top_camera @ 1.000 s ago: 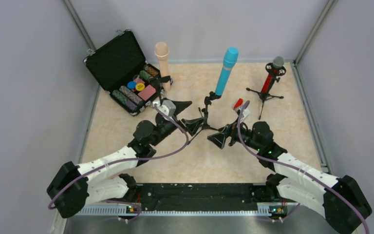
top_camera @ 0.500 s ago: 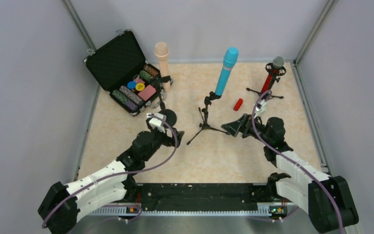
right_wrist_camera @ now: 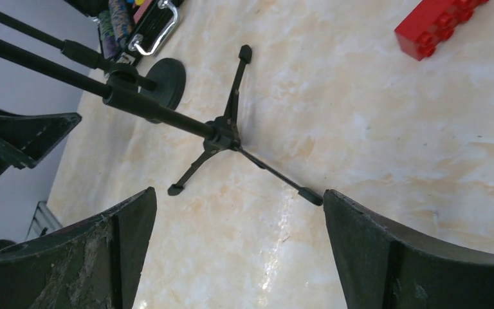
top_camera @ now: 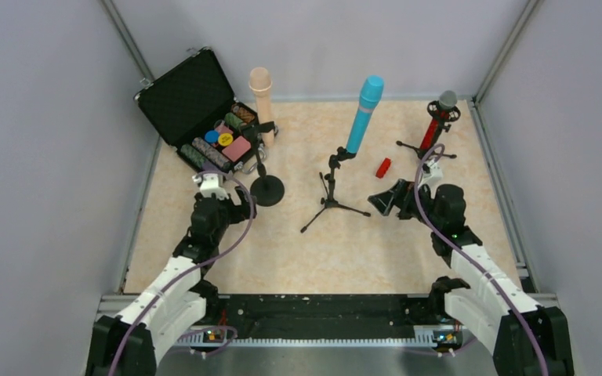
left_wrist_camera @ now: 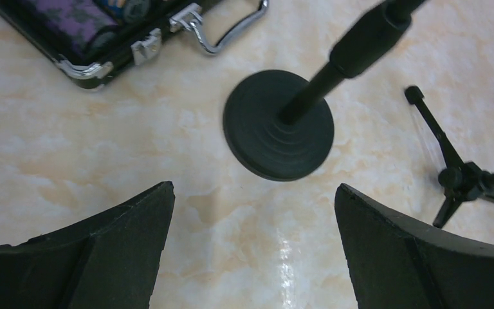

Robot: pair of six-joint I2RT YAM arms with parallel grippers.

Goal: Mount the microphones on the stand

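Observation:
Three microphones stand upright in stands in the top view. The beige microphone (top_camera: 260, 88) is on a round-base stand (top_camera: 267, 190). The cyan-blue microphone (top_camera: 363, 113) is on a tripod stand (top_camera: 330, 197). The glittery red microphone (top_camera: 440, 119) with a silver head is on a small tripod (top_camera: 426, 152). My left gripper (top_camera: 237, 207) is open and empty, just left of the round base (left_wrist_camera: 278, 126). My right gripper (top_camera: 390, 199) is open and empty, right of the middle tripod (right_wrist_camera: 224, 132).
An open black case (top_camera: 202, 117) with chips and small items stands at the back left; its handle (left_wrist_camera: 226, 31) lies near the round base. A small red block (top_camera: 383, 168) lies between the two tripods and also shows in the right wrist view (right_wrist_camera: 437, 26).
Both arms have drawn back from the middle tripod stand, the left gripper to the left and the right gripper to the right. The microphones and stands have not moved.

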